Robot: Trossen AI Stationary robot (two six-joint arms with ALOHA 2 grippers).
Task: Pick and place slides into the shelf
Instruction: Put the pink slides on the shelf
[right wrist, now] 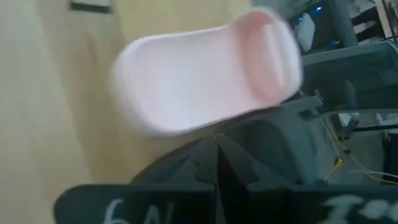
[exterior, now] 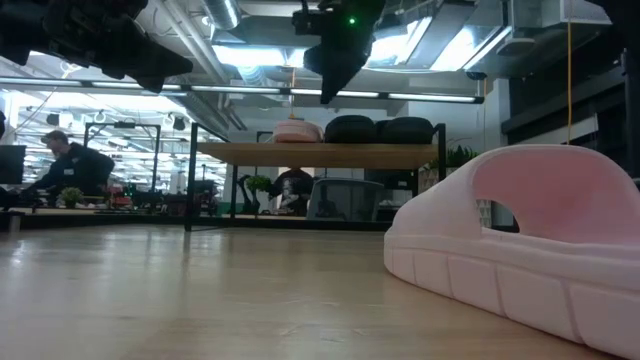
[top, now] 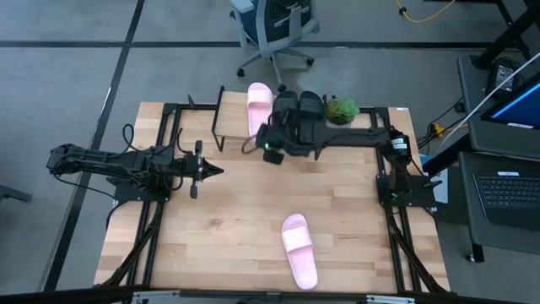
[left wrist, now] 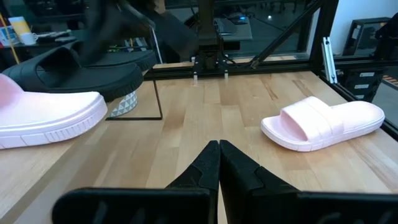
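The shelf (top: 238, 120) (exterior: 320, 154) stands at the table's far edge. On its plank lie one pink slide (top: 259, 106) (exterior: 298, 131) (right wrist: 205, 81) and the black pair (top: 299, 105) (exterior: 378, 129) (left wrist: 74, 68), resting on their soles. The other pink slide (top: 299, 250) (exterior: 520, 240) (left wrist: 323, 121) lies sole down on the table near its near edge. My right gripper (top: 268, 145) (exterior: 330, 92) (right wrist: 216, 148) hovers shut just above the shelf's near side, beside the pink slide, holding nothing. My left gripper (top: 215, 171) (left wrist: 219, 152) waits shut over the table's left half.
A small green plant (top: 342, 110) sits at the shelf's right end. Black frame rails (top: 169, 143) run along the table's left and right sides. Bare wood lies between the shelf and the near pink slide. A person (exterior: 70, 165) sits far off in the room.
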